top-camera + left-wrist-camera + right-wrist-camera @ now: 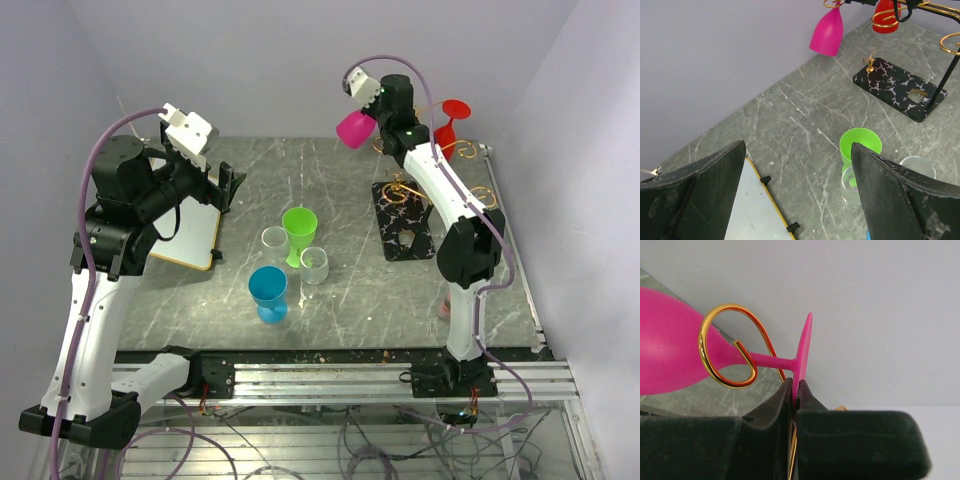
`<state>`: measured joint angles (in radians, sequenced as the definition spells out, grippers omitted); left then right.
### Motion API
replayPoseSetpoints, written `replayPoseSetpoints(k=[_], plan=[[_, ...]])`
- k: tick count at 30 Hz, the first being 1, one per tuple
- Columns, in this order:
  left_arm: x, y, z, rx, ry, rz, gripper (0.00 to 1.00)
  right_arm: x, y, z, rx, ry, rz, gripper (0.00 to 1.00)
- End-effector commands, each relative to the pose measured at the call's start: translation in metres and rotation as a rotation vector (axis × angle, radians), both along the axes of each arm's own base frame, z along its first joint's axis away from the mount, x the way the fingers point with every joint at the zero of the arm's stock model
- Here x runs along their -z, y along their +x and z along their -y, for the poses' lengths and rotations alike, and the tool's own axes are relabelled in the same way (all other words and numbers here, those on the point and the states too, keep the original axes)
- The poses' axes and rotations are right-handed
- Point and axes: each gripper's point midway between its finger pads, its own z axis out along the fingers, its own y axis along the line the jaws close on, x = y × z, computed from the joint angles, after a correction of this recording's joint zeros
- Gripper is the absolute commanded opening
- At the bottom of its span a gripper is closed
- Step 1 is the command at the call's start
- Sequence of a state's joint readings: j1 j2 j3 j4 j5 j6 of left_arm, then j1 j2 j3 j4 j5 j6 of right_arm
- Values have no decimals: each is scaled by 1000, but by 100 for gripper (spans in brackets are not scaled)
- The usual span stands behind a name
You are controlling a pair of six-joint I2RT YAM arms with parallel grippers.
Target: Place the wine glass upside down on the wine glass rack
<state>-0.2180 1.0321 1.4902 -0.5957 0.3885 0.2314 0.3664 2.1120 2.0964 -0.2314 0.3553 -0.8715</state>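
The right hand (795, 390) is clamped on the foot of the pink wine glass (670, 355), its fingers closed with only the thin disc between them. In the right wrist view the glass's long axis runs across the frame: bowl at left, stem at centre, foot edge-on at right, directly above the hand. A gold loop (700, 342) of the wine glass rack (392, 215) crosses in front of the stem beside the bowl. Whether the stem sits inside the curl or merely behind it cannot be told. In the left wrist view the glass shows at upper middle, bowl downward.

Judgement: the coming move turns on seating the stem in that loop so the foot bears on the wire.

A red glass (452, 115) hangs on a neighbouring arm at upper right, near enough to be knocked. The left hand (797, 190) stands wide apart, empty, at the left of the overhead frame, well away. A green cup (299, 228), a blue cup (268, 290) and two clear glasses (274, 238) stand mid-frame on the counter (350, 300), below the path.
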Motion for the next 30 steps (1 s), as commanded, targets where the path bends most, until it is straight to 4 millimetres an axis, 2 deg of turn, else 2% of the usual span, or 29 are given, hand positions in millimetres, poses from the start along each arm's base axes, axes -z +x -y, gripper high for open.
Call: replayPoseSetpoints(k=[1, 11, 30], plan=[[-14, -4, 0, 12, -13, 41, 96, -19, 2, -13, -31, 41, 59, 0], [-15, -8, 0, 17, -11, 44, 96, -21, -1, -36, -79, 25, 73, 0], [-16, -13, -2, 20, -2, 55, 96, -23, -13, -64, -187, -5, 69, 0]])
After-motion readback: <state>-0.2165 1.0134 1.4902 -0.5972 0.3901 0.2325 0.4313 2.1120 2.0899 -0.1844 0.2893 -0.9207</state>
